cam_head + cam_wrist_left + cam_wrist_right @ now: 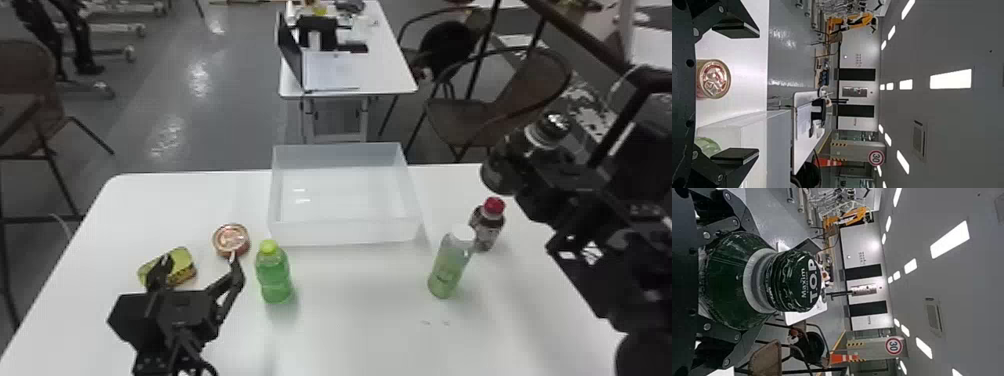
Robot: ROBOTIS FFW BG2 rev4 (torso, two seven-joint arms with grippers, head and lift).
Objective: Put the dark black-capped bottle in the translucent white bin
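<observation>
Progress: the pick is complete and the placement is outstanding. The dark black-capped bottle [504, 167] is held off the worktop [350, 320], in the right end effector [752, 281], to the right of the translucent white bin [345, 231] and not over it. I judge the task roughly half done. Remaining: carry the bottle leftward over the bin wall, lower it inside, let go and withdraw.

Position relative to the end effector: the bottle's body sits between the two right fingers, which are closed against opposite sides of it and parted only by its width. Shoulder and cap project beyond the fingertips, cap upward. No slippage can be established from these views; the grip appears sound.

The left end effector [199, 258] is parked on the left side, fingers wide apart, with nothing between them, near the round tin [231, 240].

Risk noted: the red-capped bottle [487, 225] and the pale green bottle [450, 267] stand between the arm and the bin; a low crossing could knock either.
</observation>
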